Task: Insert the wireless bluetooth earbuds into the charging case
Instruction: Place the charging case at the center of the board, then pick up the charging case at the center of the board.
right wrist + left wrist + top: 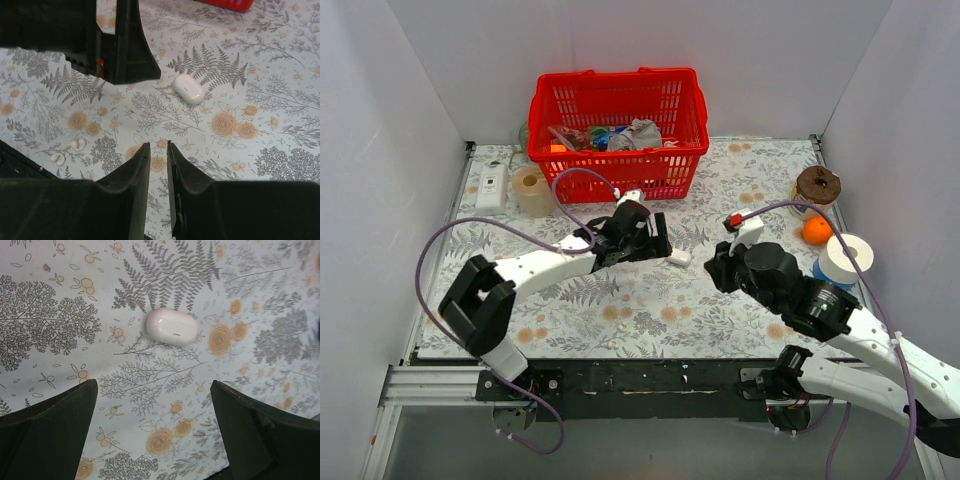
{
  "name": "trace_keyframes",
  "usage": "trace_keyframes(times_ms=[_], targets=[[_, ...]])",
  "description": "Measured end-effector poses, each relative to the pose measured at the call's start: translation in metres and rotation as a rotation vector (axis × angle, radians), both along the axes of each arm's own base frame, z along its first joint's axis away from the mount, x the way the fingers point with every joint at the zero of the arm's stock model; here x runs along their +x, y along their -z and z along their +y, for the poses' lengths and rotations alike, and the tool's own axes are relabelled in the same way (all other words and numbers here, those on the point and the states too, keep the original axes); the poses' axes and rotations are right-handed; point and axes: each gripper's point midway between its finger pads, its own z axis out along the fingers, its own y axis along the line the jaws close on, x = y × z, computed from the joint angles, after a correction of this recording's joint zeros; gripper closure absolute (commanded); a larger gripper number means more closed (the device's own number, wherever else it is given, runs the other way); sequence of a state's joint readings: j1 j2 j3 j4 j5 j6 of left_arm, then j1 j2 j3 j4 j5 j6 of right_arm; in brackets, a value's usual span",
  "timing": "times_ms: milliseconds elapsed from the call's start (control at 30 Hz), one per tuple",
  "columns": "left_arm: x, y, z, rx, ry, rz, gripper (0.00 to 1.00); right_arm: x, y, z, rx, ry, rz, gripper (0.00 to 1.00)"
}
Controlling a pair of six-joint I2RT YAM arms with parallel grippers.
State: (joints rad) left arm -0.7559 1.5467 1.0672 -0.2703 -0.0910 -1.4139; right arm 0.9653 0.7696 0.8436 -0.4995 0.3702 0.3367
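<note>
Case: we see the charging case, white, shut, lying flat near the middle of the surface.
Earbuds: the 2 earbuds lie loose, apart from the case.
Left gripper: spread wide, empty, above the case.
Right gripper: narrow gap, nothing in it.
Handling: we judge the case light, hard and slippery; pinch it across its narrow sides.

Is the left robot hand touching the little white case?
Apart. In the left wrist view, the left gripper hangs open, short of the white case, with bare flowery tablecloth between them.
</note>
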Motion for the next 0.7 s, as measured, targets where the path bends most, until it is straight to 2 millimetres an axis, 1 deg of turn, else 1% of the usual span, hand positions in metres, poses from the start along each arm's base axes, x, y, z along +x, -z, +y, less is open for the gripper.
trace_keyframes(times_ms=[67,167,267,333,400,467,567,700], targets=[[-0.003,0.022,-0.01,0.064,0.009,0.028,0.02,0.001,-0.01,-0.007,0.02,0.026,-0.031,0.71],[-0.001,0.051,-0.012,0.145,0.0,0.058,0.02,0.0,-0.018,-0.017,0.037,0.049,-0.056,0.7],[0.002,0.072,-0.016,0.226,0.018,0.07,0.02,-0.001,-0.023,-0.023,0.047,0.067,-0.072,0.7],[0.007,0.079,-0.026,0.272,0.044,0.059,0.02,-0.001,-0.024,-0.025,0.05,0.071,-0.076,0.7],[0.018,0.084,-0.044,0.315,0.069,0.03,0.02,-0.001,-0.024,-0.026,0.049,0.074,-0.077,0.7],[0.015,0.088,-0.056,0.34,0.099,0.016,0.02,-0.001,-0.023,-0.026,0.045,0.073,-0.074,0.7],[0.01,0.094,-0.063,0.374,0.126,0.011,0.02,-0.002,-0.019,-0.028,0.03,0.075,-0.066,0.7],[0.008,0.1,-0.064,0.407,0.144,0.016,0.02,-0.003,-0.012,-0.029,0.013,0.075,-0.055,0.69]])
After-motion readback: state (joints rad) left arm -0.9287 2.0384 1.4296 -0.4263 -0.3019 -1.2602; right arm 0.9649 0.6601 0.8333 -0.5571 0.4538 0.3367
